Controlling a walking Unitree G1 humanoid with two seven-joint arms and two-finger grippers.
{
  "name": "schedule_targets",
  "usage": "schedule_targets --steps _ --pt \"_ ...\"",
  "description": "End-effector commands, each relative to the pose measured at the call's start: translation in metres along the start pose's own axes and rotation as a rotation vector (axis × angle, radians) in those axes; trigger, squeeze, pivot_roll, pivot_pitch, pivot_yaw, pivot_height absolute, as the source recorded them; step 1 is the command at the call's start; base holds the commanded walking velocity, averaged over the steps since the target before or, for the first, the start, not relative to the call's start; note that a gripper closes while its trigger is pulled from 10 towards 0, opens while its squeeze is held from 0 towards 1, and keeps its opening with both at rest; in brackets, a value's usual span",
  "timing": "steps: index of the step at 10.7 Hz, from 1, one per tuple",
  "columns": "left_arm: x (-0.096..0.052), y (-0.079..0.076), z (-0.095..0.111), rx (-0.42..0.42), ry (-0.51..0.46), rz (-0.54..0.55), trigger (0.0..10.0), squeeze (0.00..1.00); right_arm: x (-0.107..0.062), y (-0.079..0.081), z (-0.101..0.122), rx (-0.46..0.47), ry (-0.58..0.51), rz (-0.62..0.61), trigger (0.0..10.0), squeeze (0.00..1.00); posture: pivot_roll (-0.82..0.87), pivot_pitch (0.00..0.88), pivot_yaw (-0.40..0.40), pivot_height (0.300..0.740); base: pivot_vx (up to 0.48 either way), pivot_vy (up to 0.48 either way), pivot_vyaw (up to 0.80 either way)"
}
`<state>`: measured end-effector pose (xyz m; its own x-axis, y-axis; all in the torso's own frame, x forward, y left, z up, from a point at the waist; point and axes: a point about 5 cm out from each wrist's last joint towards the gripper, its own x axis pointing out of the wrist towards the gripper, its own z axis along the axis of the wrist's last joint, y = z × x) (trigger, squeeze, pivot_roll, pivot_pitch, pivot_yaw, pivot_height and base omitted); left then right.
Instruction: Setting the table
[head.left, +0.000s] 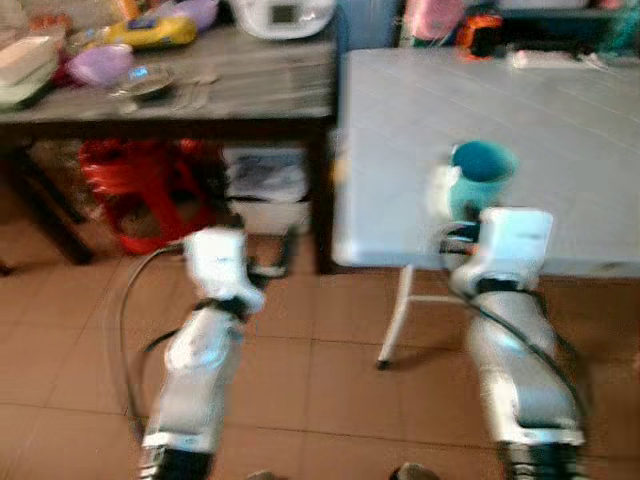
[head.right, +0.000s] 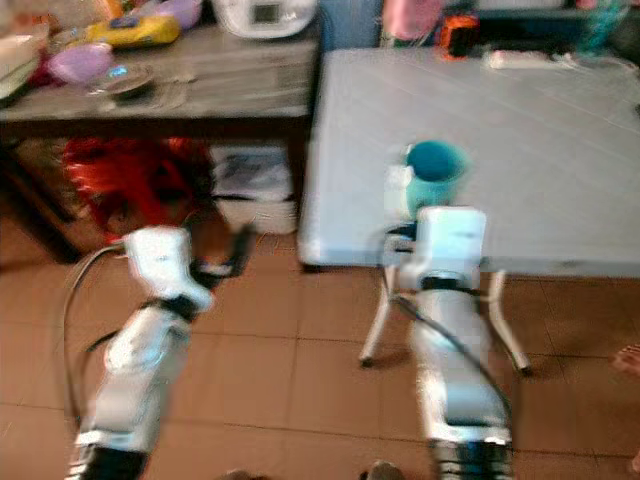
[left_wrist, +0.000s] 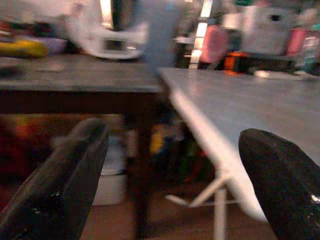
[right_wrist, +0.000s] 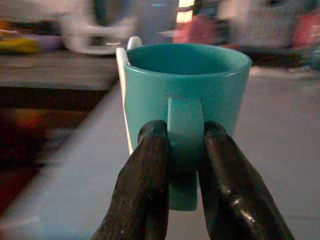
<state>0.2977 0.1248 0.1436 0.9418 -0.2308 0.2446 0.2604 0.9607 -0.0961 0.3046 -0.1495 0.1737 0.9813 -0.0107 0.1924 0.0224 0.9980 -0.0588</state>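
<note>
A teal cup (right_wrist: 186, 95) with a white piece along one side is held upright by its handle in my right gripper (right_wrist: 185, 145), whose two black fingers are shut on that handle. In the eye views the teal cup (head.left: 480, 178) hangs over the near edge of the pale grey table (head.left: 560, 130). My left gripper (left_wrist: 170, 165) is open and holds nothing. It stands just above table height, in front of the gap between the two tables, with its left arm (head.left: 215, 290) at the left.
A dark wooden table (head.left: 240, 95) at the left carries a white cooker (head.left: 282, 14), a purple bowl (head.left: 98, 64), a yellow item (head.left: 155, 32) and dishes. Red stools (head.left: 150, 190) and white boxes (head.left: 265, 185) sit beneath it. Brown tiles (head.left: 330, 400) cover the floor.
</note>
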Motion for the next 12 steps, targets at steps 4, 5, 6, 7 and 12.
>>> schedule_targets --steps 4,5,6,7,12 --pt "0.0001 -0.0038 0.0021 0.014 -0.023 -0.024 10.0 0.00 0.0001 -0.0025 0.0051 0.018 -0.036 0.023 10.0 0.00 -0.09 0.136 0.073 0.740 0.000 0.000 0.00" --pt "-0.0004 -0.0061 0.0037 0.019 -0.039 -0.064 10.0 0.00 -0.0005 -0.0020 0.0052 0.018 -0.039 0.030 10.0 0.00 -0.10 0.132 0.075 0.740 0.330 0.000 0.00" --pt "-0.0006 -0.0062 0.0035 0.015 -0.040 -0.066 10.0 0.00 -0.0010 -0.0018 0.0049 0.019 -0.039 0.031 10.0 0.00 -0.10 0.130 0.077 0.740 0.326 0.000 0.00" --pt "-0.0005 -0.0063 0.0033 0.014 -0.038 -0.070 10.0 0.00 -0.0010 -0.0012 0.0050 0.020 -0.041 0.032 10.0 0.00 -0.10 0.130 0.077 0.740 0.341 0.000 0.00" --pt "-0.0006 -0.0087 0.0019 0.011 -0.036 -0.089 10.0 0.00 0.0003 -0.0005 0.0046 0.014 -0.045 0.035 10.0 0.00 -0.09 0.127 0.078 0.740 0.364 0.000 0.00"
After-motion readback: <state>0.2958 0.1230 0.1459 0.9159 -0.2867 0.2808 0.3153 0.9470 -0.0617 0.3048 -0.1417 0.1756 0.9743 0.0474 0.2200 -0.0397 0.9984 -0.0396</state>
